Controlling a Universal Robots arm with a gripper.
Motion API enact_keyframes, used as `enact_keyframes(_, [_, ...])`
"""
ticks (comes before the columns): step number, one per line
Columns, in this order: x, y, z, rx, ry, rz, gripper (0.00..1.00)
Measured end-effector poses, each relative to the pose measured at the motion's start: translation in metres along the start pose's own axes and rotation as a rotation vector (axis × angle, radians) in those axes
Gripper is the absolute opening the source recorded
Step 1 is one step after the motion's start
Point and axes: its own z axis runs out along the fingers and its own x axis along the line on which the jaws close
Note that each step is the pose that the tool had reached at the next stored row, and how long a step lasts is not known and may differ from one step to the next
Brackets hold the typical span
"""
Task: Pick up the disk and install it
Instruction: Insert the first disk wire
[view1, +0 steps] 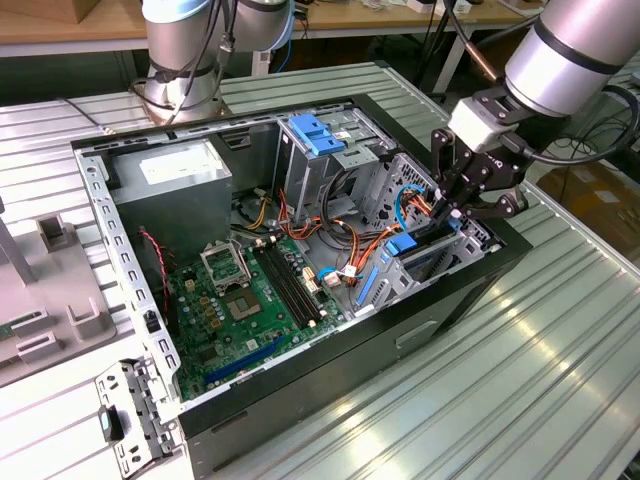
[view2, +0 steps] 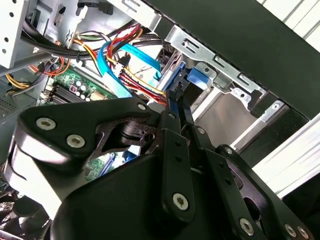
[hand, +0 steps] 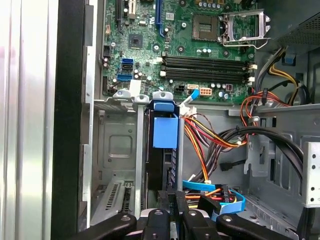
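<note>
Exterior view
Computer case (view1: 330, 390): lies open on a ribbed metal table (view1: 520, 380), mid frame.
Gripper (view1: 447, 213): at the right of the frame, reaching down into the drive bay at the case's right end.
Disk (view1: 432, 255): stands on edge in that bay, just under the gripper, a blue tab (view1: 400, 247) at its left end.
Power supply (view1: 172, 178): grey box at the upper left of the case.
Motherboard (view1: 240, 310): green, on the case floor, lower left of centre.

Second wrist view
Gripper (view2: 175, 100): black fingers (view2: 172, 130) drawn close together, their tips at the disk's thin top edge.
Disk (view2: 192, 77): blue rail showing just past the fingertips, upper middle of the frame, inside the metal bay.
Cables (view2: 120, 62): red, yellow and blue, upper left.

First wrist view
Gripper (hand: 170, 197): bottom centre, fingers nearly shut at the disk's near end.
Disk (hand: 160, 165): dark, upright in the bay slot at centre, its blue tab (hand: 165, 131) at the far end.
Motherboard (hand: 200, 45): across the top of the frame.
</note>
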Motion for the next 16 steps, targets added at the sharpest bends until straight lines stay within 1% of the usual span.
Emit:
enact_keyframes(5, [0.0006,-0.0007,0.0009,0.0002,-0.0001,0.002,0.16])
enact_keyframes(10, [0.0008,-0.0009,0.0033,0.0022,-0.0005,0.025,0.16])
enact_keyframes(11, [0.0009,-0.0009,0.0045,0.0027,-0.0009,0.03,0.16])
enact_keyframes(12, [0.0013,0.0001,0.0088,0.0033,-0.0008,0.037,0.16])
enact_keyframes(13, [0.0013,0.0003,0.0091,0.0033,-0.0008,0.037,0.31])
enact_keyframes(14, [-0.0004,0.0001,-0.0062,0.0007,-0.0011,0.037,0.29])
enact_keyframes(15, [-0.0043,-0.0021,0.0032,-0.0069,-0.0013,0.038,0.22])
enact_keyframes(16, [-0.0044,-0.0021,0.0042,-0.0071,-0.0011,0.038,0.22])
